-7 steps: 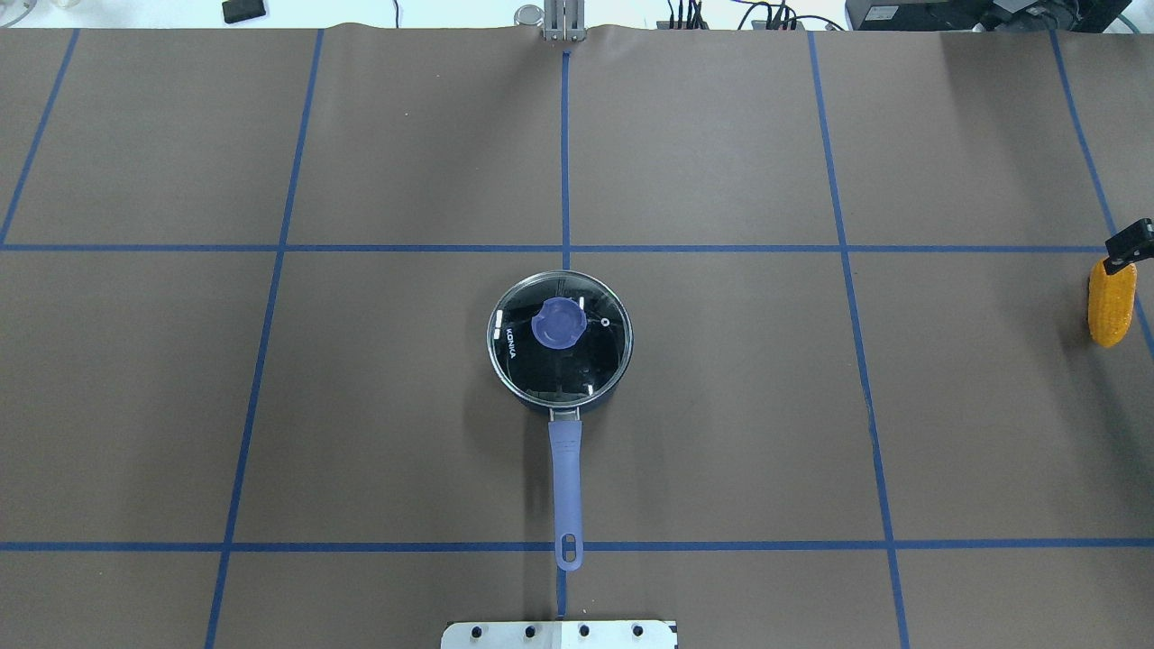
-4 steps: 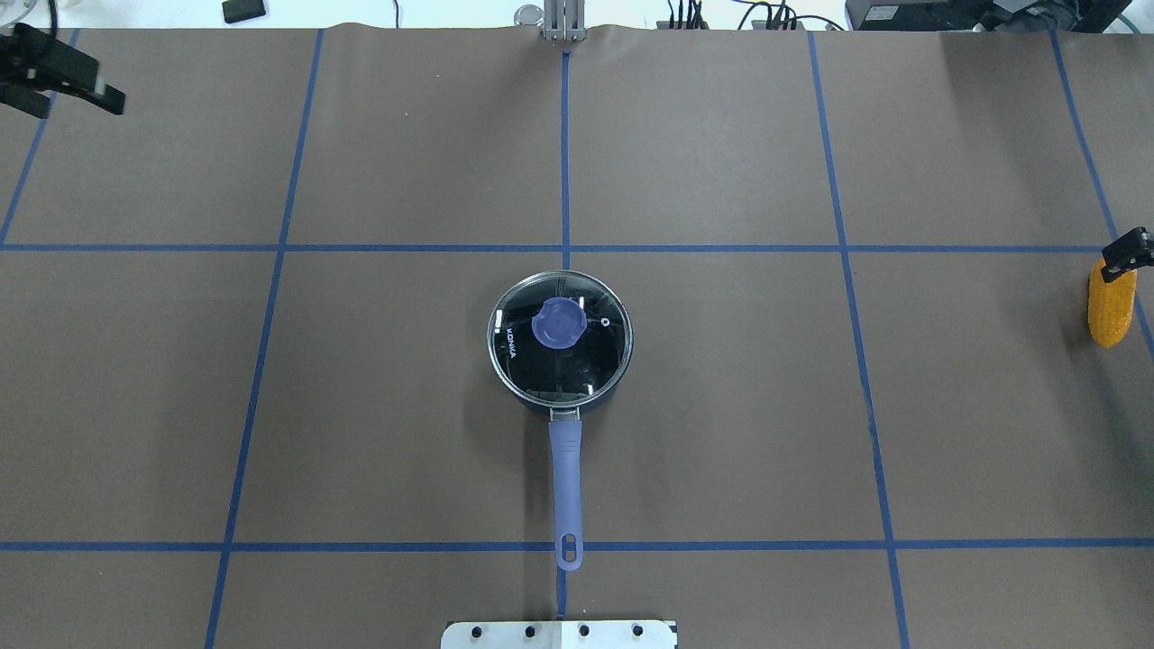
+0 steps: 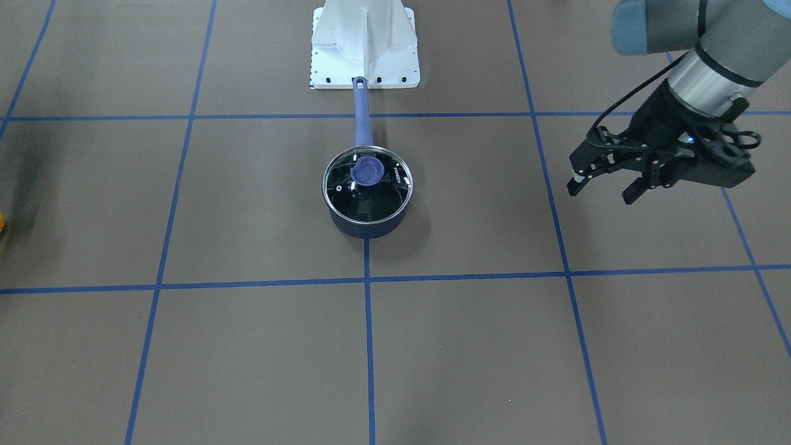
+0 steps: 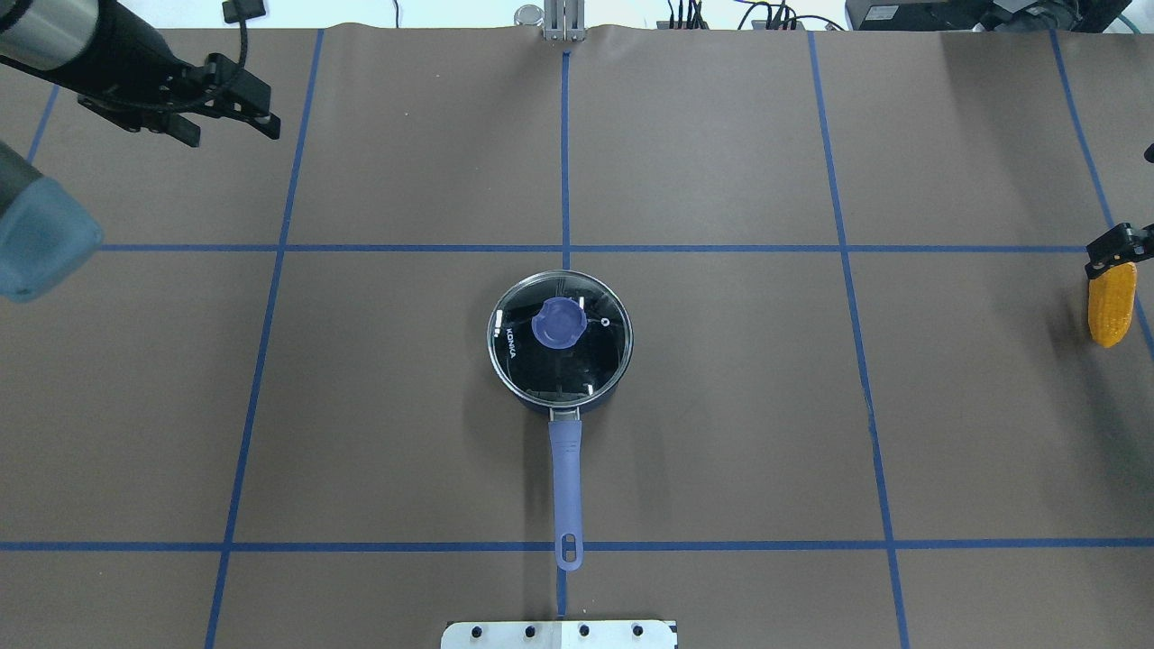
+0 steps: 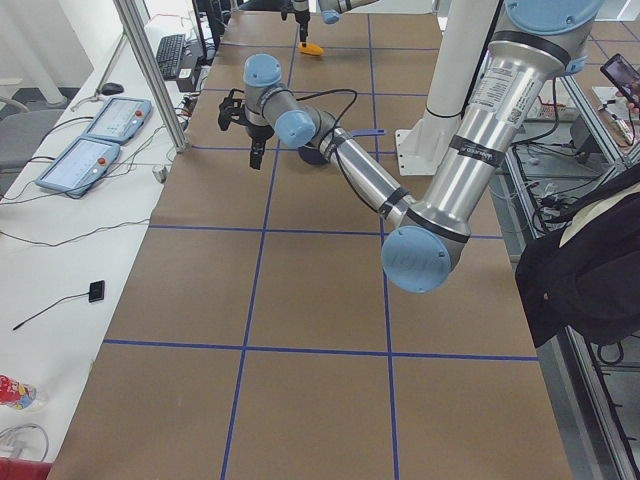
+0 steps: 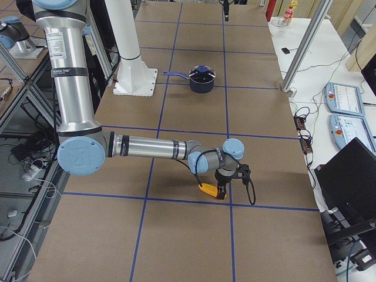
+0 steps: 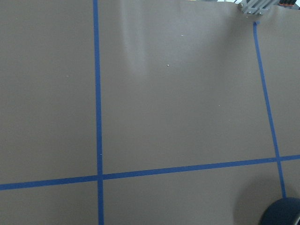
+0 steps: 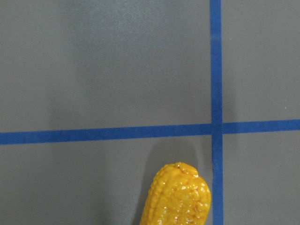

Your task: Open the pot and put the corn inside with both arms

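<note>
The dark navy pot point(image 4: 527, 397) stands at the table's middle, its lavender handle point(image 4: 565, 482) pointing at the robot's base. A glass lid with a blue knob point(image 4: 558, 323) covers it. The corn point(image 4: 1111, 306) lies at the far right edge; it also shows in the right wrist view point(image 8: 177, 197). My right gripper point(image 4: 1118, 251) hangs over the corn's far end, mostly cut off; it is open. My left gripper point(image 3: 602, 187) is open and empty, above the table far to the pot's left point(image 4: 234, 131).
The robot's white base plate point(image 3: 364, 55) sits just behind the pot handle's end. Blue tape lines grid the brown table cover. Cables and a metal bracket point(image 4: 562, 22) lie along the far edge.
My left arm has come in from the left edge and swung right over the far-left table. The right gripper shifted slightly over the corn's end; the corn and pot stayed put.
</note>
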You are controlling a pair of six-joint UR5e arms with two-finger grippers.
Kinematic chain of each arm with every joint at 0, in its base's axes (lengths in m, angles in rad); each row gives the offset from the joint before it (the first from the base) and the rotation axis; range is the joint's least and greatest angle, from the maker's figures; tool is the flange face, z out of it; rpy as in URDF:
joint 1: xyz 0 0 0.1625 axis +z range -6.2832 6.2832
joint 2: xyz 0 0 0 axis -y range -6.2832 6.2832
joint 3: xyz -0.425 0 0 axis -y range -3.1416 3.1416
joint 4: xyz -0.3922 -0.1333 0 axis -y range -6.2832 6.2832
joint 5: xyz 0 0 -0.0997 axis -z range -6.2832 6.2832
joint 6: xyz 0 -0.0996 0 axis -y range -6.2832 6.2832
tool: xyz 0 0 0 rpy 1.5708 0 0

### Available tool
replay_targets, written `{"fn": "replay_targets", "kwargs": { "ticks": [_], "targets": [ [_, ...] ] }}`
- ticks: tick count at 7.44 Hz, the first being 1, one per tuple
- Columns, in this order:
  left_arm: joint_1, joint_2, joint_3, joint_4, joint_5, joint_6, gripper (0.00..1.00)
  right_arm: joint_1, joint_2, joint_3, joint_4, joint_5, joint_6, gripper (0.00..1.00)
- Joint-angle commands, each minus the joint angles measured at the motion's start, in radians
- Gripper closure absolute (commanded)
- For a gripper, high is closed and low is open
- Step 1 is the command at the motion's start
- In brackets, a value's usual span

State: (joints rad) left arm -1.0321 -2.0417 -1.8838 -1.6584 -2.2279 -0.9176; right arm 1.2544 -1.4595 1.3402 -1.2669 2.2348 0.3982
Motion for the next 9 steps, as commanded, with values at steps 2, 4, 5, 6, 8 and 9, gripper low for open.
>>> {"fn": "replay_targets", "kwargs": {
  "ticks": [2,4,5,6,8,9],
  "targets": [
    [0.157,-0.089,0.003,0.023,0.117,-0.156,0.03,-0.006,-0.001,-0.067,0.078,0.005,-0.001,0.0],
    [0.211,-0.135,0.008,0.045,0.16,-0.204,0.03,-0.012,0.002,-0.075,0.087,0.005,0.004,0.01],
    [0.222,-0.143,0.011,0.045,0.165,-0.208,0.03,-0.012,0.002,-0.075,0.087,0.006,0.016,0.12],
    [0.233,-0.161,0.023,0.045,0.165,-0.216,0.03,-0.023,0.002,-0.061,0.086,0.006,0.057,0.18],
    [0.248,-0.189,0.049,0.045,0.168,-0.222,0.04,-0.036,0.019,-0.058,0.086,0.006,0.091,0.32],
    [0.257,-0.216,0.072,0.045,0.18,-0.222,0.05,-0.039,0.024,-0.062,0.086,0.006,0.094,0.41]
  ]
}}
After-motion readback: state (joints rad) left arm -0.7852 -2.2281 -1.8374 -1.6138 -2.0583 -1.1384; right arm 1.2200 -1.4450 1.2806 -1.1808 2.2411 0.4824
